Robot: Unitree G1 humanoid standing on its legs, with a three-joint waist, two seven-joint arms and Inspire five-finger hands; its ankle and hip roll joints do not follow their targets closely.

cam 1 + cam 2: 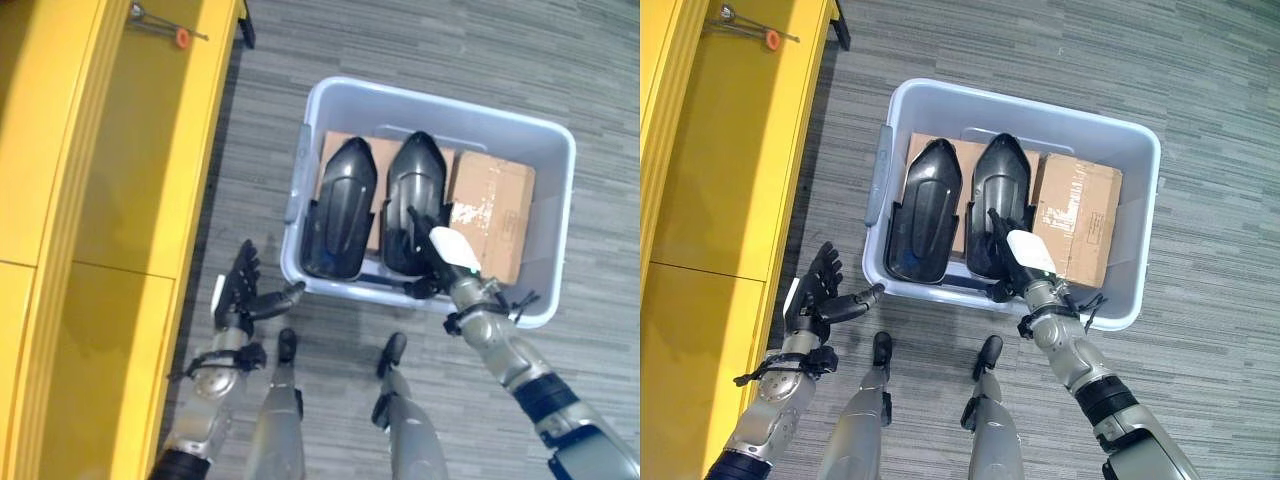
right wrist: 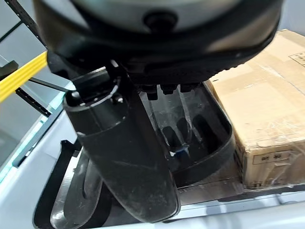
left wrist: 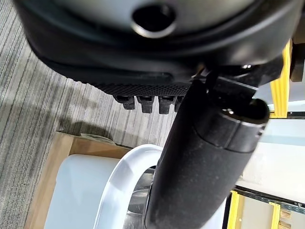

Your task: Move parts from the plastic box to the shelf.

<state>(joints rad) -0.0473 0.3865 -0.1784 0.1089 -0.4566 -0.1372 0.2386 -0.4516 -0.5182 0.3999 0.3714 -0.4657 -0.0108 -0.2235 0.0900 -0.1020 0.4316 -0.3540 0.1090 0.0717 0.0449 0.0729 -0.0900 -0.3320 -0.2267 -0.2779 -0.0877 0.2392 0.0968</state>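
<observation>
**Right hand down in the box above the right-hand part; left hand spread beside the box**

Plastic box (image 1: 548,180): pale grey-blue, standing on the grey striped floor (image 1: 420,50) in front of me. The yellow shelf (image 1: 130,190) runs along my left side, just beside the box. On its far end lies a thin metal tool with an orange knob (image 1: 181,38).

Contents of the box: two black moulded parts side by side, both lengthwise with their pointed ends away from me. The left part (image 1: 343,205) leans against the near left wall. The right part (image 1: 415,195) lies next to it, touching or nearly so. Both rest on a flat cardboard sheet (image 1: 383,150). To the right of the parts sits a brown cardboard carton (image 1: 492,212), wrapped in clear film, close against the right part.

My right hand (image 1: 440,255): reaches over the near rim of the box and hovers over the near end of the right part. In the right wrist view the fingers (image 2: 183,129) are spread above the hollow of that part and the thumb stands out in front. The fingers have not closed on the part.

My left hand (image 1: 243,290): outside the box, near its near left corner, above the floor. Fingers straight and spread, thumb pointing toward the box wall, holding nothing.
</observation>
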